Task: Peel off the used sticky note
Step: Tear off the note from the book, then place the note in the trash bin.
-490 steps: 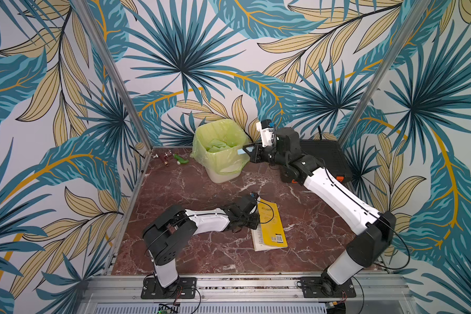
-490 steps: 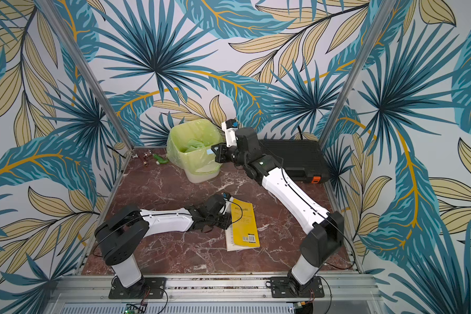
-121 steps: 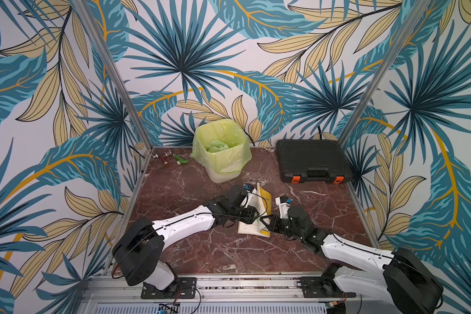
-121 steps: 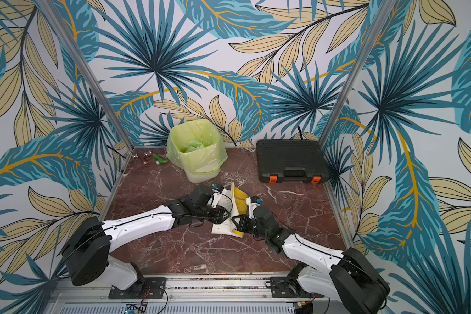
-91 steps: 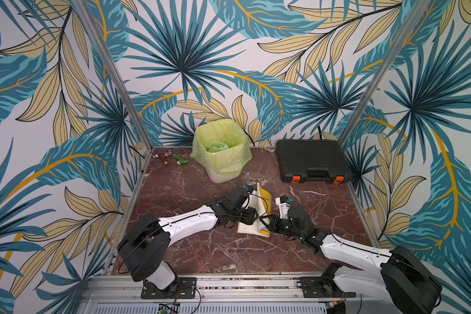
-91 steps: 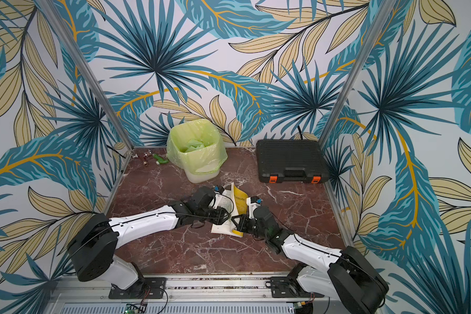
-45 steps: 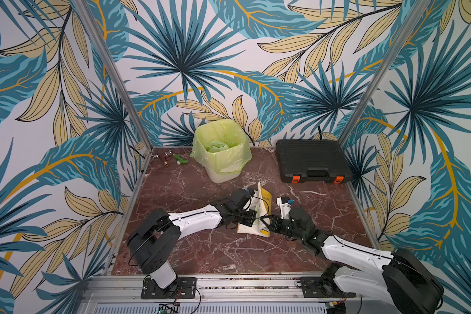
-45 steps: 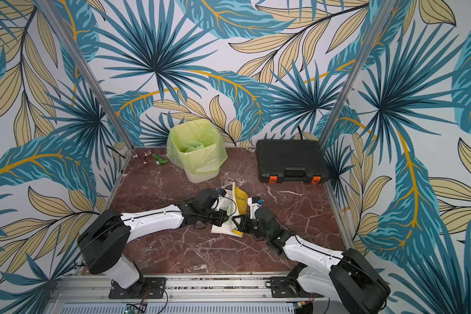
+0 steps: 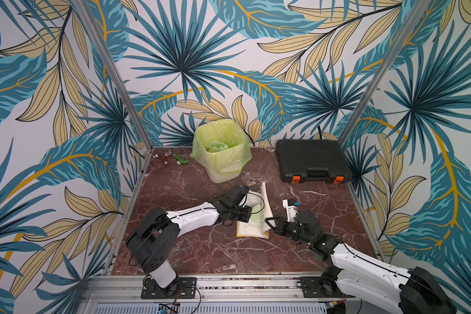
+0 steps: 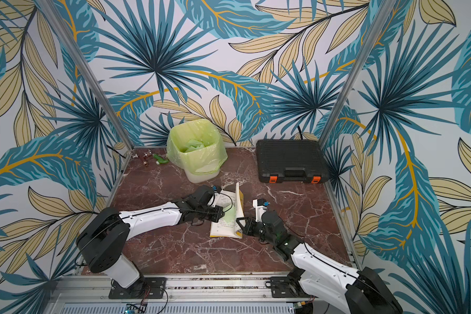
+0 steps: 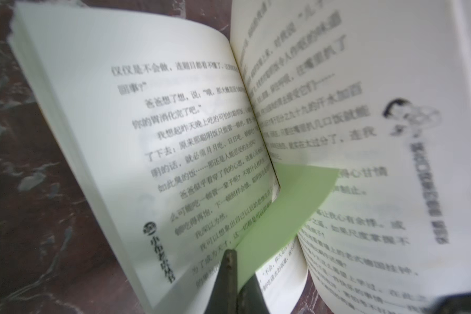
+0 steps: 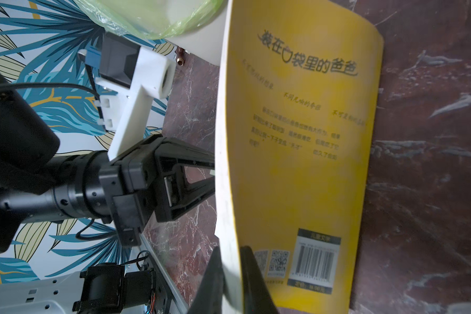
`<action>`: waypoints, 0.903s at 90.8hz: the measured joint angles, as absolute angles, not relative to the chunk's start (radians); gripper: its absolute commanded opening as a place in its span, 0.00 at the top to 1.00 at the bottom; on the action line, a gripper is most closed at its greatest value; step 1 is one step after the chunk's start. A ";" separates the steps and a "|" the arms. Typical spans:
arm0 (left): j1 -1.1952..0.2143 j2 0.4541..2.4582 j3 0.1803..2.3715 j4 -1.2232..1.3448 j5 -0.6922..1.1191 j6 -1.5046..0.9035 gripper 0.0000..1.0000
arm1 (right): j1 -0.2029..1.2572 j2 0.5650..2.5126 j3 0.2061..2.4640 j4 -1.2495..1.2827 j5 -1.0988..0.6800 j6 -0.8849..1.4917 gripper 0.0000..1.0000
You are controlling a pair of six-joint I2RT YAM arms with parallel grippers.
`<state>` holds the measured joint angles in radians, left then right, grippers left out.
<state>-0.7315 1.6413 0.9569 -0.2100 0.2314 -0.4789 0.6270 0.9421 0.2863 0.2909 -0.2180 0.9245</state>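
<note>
Sticky note (image 11: 291,212): green, inside your open book (image 11: 147,108), bent across the spine between two pages.
Left fingers (image 11: 229,271): clenched on the note's free corner.
Right fingers (image 12: 214,274): you are pinching the yellow back cover and its pages, with that half upright.
Book base: flat on the bench (image 9: 201,250).
Behind: lined bin (image 9: 220,163), black case (image 9: 310,160).

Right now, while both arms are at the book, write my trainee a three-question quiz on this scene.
1. True or false: the left gripper is shut on the green sticky note.
2. The right gripper grips: A the sticky note, B the book, C nothing.
3. What stands at the back of the table beside the black case?
Key: 1 true; 2 B; 3 the bin with the green liner.
</note>
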 measured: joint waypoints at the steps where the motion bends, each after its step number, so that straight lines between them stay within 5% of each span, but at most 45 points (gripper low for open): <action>1: -0.730 1.639 0.960 -0.216 0.231 -0.478 1.00 | 0.627 0.940 0.286 0.288 -0.218 0.925 1.00; 48: -0.635 1.323 1.268 -0.331 -0.027 -0.326 1.00 | 0.621 0.957 0.286 0.300 -0.235 0.920 1.00; 82: -0.504 1.602 1.652 -0.482 -0.270 -0.250 1.00 | 0.617 0.941 0.276 0.306 -0.240 0.920 1.00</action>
<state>-0.5037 1.6016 1.6524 -0.4824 -0.2699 -0.2501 0.6167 0.9405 0.2764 0.3058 -0.2398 0.9199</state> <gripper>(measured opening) 0.041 0.121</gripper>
